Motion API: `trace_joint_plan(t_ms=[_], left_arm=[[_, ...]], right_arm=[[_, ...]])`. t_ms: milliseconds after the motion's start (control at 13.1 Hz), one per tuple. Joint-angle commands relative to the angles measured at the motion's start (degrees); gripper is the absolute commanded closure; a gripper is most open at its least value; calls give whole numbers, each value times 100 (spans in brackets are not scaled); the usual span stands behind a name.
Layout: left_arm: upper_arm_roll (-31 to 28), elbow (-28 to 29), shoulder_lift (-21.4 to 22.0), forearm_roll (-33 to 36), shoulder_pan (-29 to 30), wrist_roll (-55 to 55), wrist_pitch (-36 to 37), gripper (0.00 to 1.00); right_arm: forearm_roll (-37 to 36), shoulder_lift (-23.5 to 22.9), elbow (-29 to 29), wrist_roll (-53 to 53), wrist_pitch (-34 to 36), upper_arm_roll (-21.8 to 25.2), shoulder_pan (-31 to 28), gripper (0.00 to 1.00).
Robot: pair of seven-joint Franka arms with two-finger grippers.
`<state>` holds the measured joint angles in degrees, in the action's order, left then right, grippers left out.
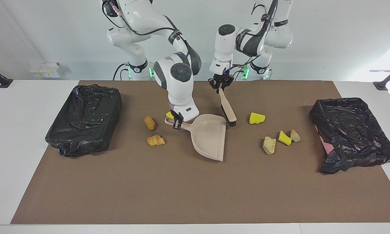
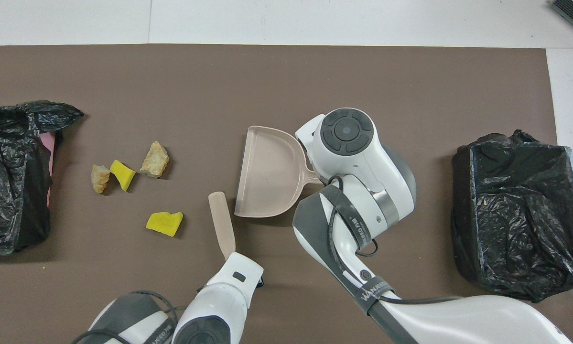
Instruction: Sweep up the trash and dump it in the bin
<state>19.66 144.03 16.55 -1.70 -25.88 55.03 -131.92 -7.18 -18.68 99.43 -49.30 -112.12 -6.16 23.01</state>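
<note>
Right gripper (image 1: pixel 177 124) clamped on dustpan (image 1: pixel 209 136) handle, left gripper (image 1: pixel 221 85) clamped on brush (image 1: pixel 227 109) (bristles down): I risk scattering trash (image 1: pixel 286 138) lying near left arm's bin (image 1: pixel 351 133).

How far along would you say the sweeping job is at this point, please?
Tools are in hand: the right gripper holds the dustpan by its handle and the left gripper holds the brush. The pan is empty and the trash is still scattered on the mat, so sweeping and dumping remain.
</note>
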Motion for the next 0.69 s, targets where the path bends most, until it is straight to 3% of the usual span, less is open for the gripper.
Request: trace_joint_plan(t_ms=[0, 229, 610], left_arm=[[55, -418, 85, 74, 704, -552, 481, 100], [55, -683, 76, 91, 1469, -1150, 720, 100], [73, -701, -108, 416, 2971, -2625, 414, 100]], right_arm=[[-493, 487, 647, -177, -73, -44, 63, 100], [-635, 593, 752, -369, -3, -44, 169, 100], [-759, 699, 929, -502, -91, -70, 292, 100]])
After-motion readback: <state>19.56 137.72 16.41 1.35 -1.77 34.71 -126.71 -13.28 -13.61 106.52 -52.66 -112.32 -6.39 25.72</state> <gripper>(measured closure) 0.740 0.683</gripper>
